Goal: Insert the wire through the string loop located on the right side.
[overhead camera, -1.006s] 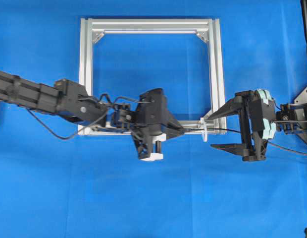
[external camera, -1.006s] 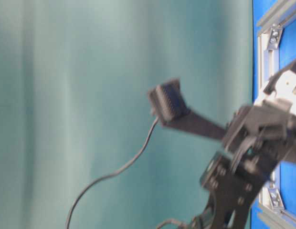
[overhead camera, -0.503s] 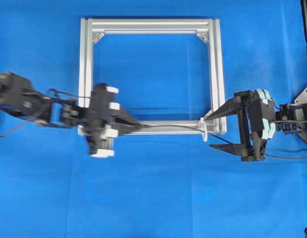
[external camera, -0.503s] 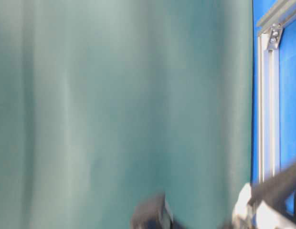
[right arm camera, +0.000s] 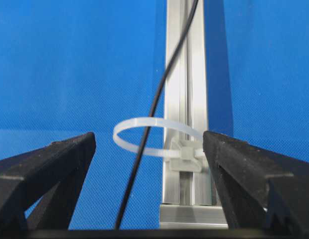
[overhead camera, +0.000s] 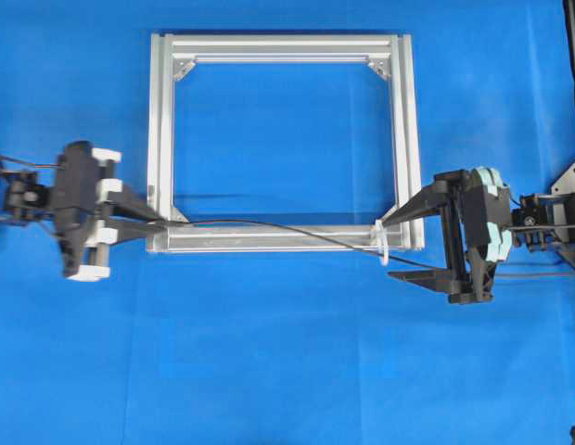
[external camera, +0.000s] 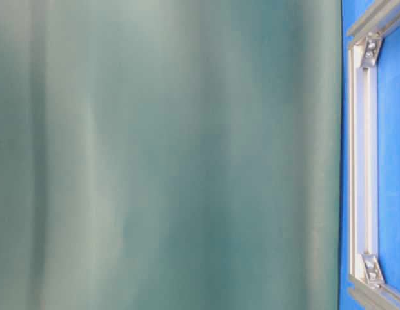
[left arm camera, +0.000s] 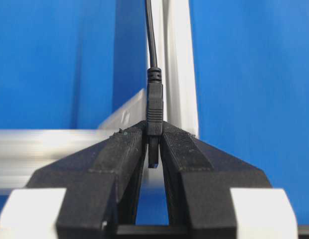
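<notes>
Black and thin, the wire point(overhead camera: 269, 226) runs along the frame point(overhead camera: 399, 139)'s near rail and through the loop point(right arm camera: 157, 137) at right. It looks limp and light; the stiff plug suits gripping. The left gripper point(left arm camera: 153, 144) pinches that plug; the right gripper point(overhead camera: 410, 243) stands spread beside the loop.

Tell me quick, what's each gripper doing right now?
Left gripper: shut on the wire's plug.
Right gripper: open, holding nothing, one finger on each side of the zip-tie loop.
</notes>
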`<state>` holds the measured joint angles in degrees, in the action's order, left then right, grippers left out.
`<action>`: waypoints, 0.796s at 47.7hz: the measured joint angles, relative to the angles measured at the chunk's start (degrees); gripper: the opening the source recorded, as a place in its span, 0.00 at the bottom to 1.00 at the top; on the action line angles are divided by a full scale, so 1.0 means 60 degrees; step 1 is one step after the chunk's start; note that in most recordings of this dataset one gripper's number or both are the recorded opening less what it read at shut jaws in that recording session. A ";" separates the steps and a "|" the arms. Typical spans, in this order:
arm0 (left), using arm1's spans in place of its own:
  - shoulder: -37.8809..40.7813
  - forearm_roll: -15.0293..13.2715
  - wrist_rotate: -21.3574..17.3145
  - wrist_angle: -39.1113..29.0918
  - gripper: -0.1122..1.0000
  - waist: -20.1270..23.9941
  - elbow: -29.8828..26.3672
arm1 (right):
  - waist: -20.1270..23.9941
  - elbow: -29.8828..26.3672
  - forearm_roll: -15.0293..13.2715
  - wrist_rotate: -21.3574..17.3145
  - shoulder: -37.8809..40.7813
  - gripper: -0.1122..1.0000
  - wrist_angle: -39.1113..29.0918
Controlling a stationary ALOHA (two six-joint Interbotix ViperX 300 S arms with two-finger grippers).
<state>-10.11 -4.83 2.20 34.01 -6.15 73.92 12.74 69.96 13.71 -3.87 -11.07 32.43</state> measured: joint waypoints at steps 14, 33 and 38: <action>-0.1289 0.0000 -0.0088 -0.0176 0.17 0.0000 0.0967 | 0.0000 0.0000 0.0000 0.0000 0.0000 0.96 -0.0088; -0.1099 0.0000 -0.0146 -0.1406 0.17 0.0015 0.0557 | 0.0000 -0.0059 0.0000 0.0015 0.0000 0.96 -0.0103; -0.1084 0.0015 -0.0132 -0.1509 0.17 0.0000 0.0527 | 0.0000 -0.0059 0.0000 0.0000 0.0000 0.96 -0.0117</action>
<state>-16.61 -4.75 1.41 24.96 -6.15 77.08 12.74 69.61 13.71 -3.87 -11.07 31.73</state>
